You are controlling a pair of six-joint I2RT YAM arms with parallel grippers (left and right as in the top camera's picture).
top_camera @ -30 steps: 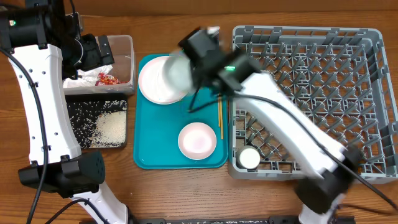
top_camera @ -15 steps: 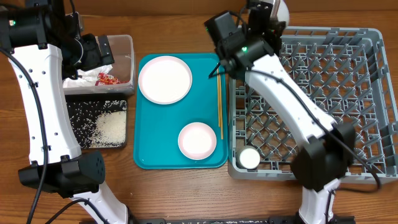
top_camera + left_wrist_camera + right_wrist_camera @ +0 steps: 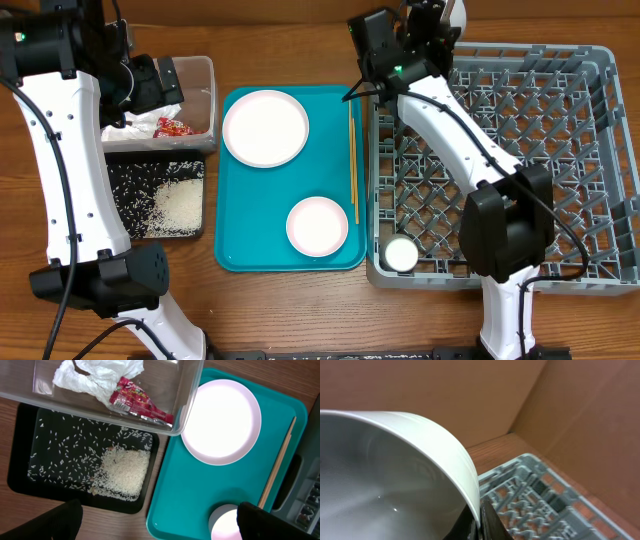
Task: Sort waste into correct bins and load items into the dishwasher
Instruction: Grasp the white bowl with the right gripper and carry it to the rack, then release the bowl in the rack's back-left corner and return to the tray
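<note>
Pinching a bowl point(image 3: 395, 475), the right gripper point(image 3: 480, 525) hovers over the rack point(image 3: 560, 150); left gripper point(image 3: 165, 82) spread. Waste point(image 3: 140, 402) binned; plate point(image 3: 265, 127), second bowl point(image 3: 317, 224), chopsticks point(image 3: 352, 165) remain.

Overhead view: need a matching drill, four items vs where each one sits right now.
Items:
1. plate
2. cup
3. red wrapper
4. rice

Places:
A. clear tub
B. grey rack
C. black tray
D. teal tray

Pairs: 1-D, 2-B, 3-A, 4-C
</note>
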